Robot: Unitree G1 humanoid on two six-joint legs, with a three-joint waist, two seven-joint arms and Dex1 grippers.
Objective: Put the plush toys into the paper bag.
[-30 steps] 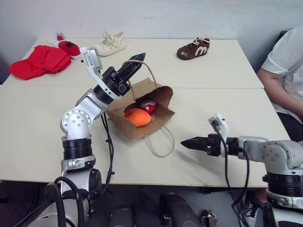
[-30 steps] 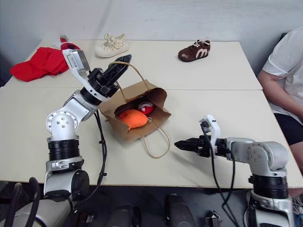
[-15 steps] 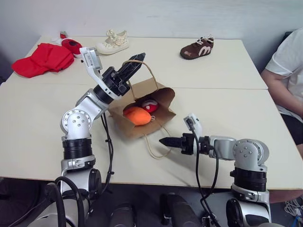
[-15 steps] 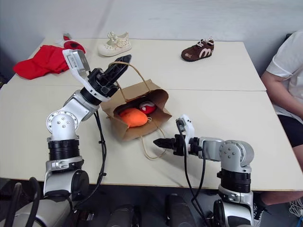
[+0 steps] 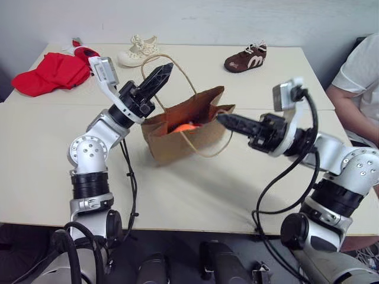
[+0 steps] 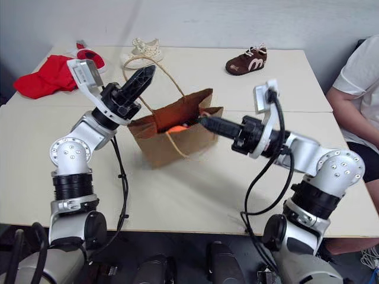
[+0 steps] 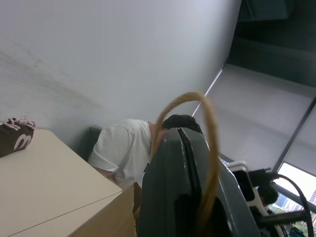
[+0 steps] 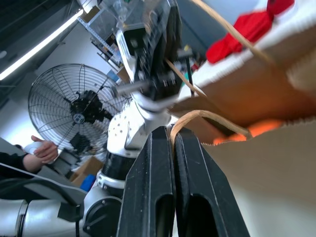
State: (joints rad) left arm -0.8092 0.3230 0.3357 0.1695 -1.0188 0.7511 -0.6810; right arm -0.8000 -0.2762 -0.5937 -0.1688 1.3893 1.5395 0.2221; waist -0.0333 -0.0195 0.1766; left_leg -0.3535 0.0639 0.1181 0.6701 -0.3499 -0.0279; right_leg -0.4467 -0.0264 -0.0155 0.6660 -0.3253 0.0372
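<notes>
Lifting: paper bag (image 5: pixel 186 137), plush toys (image 5: pixel 185 126) showing inside.
Left claw (image 5: pixel 163 73): clenching one handle.
Right claw (image 5: pixel 224 120): clenching the other.
Next: setting bag upright.

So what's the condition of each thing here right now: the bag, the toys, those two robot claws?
Paper bag: tilted, being lifted by its handles, mouth open.
Orange plush: inside the bag, partly hidden.
Left end effector: shut on the far handle, raised.
Right end effector: shut on the near handle at the bag's rim.
Red cloth: crumpled at the table's far corner.
</notes>
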